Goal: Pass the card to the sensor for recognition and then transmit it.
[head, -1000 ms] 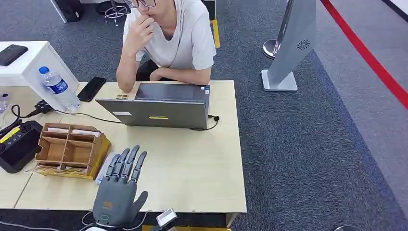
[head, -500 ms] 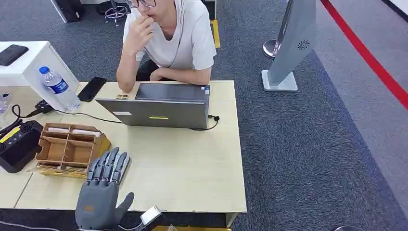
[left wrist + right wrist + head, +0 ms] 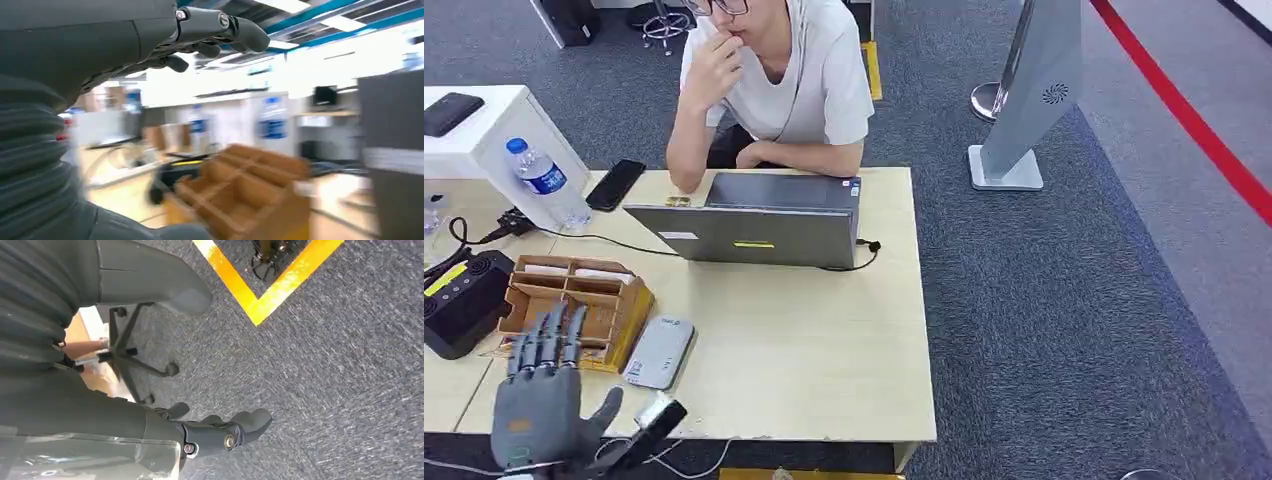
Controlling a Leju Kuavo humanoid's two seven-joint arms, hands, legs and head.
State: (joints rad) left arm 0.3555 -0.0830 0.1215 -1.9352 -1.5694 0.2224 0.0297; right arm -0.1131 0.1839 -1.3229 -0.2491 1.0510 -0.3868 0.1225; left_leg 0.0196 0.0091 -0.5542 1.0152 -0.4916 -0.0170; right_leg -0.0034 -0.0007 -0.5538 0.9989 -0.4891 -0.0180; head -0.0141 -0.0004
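On the table (image 3: 824, 370), the sensor (image 3: 659, 352) lies right of the cardboard organizer (image 3: 574, 312), before the laptop (image 3: 759, 220).

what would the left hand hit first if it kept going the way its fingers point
Most likely the cardboard organizer. In the head view the left hand, open with fingers spread, points away from the robot, its fingertips already overlapping the box's near edge. The hand's height above the table is unclear, so it might pass over that edge instead.

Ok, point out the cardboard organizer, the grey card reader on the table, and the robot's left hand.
cardboard organizer (image 3: 574, 312), head view, middle dividers.
grey card reader (image 3: 659, 352), head view, centre of its top face.
left hand (image 3: 539, 400), head view, back of the hand.
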